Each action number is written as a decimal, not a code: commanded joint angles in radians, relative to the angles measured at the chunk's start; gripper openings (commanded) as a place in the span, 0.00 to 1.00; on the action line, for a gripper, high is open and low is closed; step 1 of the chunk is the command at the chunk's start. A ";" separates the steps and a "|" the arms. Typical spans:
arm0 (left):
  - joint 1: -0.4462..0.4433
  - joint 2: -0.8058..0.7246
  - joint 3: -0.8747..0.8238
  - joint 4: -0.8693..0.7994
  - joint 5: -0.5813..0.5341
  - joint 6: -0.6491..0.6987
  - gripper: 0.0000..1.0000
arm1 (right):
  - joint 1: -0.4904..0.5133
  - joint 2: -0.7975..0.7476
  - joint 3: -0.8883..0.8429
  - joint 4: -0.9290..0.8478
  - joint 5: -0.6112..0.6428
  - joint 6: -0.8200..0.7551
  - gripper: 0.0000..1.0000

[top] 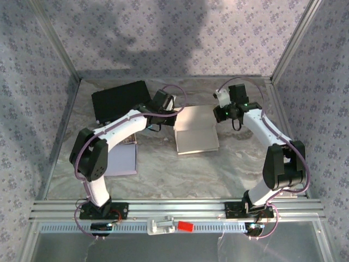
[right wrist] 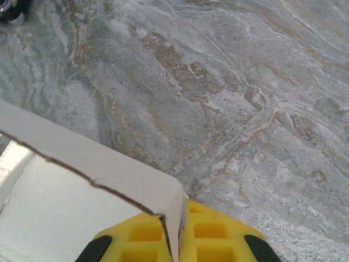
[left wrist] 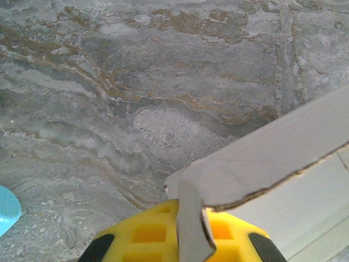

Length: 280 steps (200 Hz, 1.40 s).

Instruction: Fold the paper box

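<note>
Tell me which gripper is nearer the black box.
Left. The left gripper, shut on the paper box at its left corner, sits just right of the black box; the right gripper pinches the opposite corner, farther off.

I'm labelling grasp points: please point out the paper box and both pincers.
paper box (top: 197, 141): top view, middle of its near white panel.
left pincer (left wrist: 192, 232): left wrist view, between the yellow fingertips gripping cardboard.
right pincer (right wrist: 175, 234): right wrist view, between the yellow fingertips gripping cardboard.
</note>
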 commanded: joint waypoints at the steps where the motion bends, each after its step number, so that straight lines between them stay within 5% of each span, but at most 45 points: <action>1: 0.005 0.024 0.069 -0.012 -0.002 -0.044 0.00 | 0.040 -0.028 0.030 0.016 0.066 0.122 0.00; 79: 0.047 0.161 0.240 -0.046 -0.037 -0.097 0.00 | 0.145 -0.030 -0.099 0.327 0.215 0.421 0.00; 178: 0.023 0.046 -0.057 0.278 -0.031 -0.084 0.00 | 0.176 -0.068 -0.341 0.665 0.190 0.488 0.00; 247: -0.014 -0.012 -0.237 0.353 -0.020 -0.109 0.00 | 0.211 -0.139 -0.364 0.521 0.237 0.489 0.00; 280: -0.032 -0.026 -0.289 0.347 -0.056 -0.126 0.00 | 0.221 -0.187 -0.321 0.316 0.270 0.603 0.24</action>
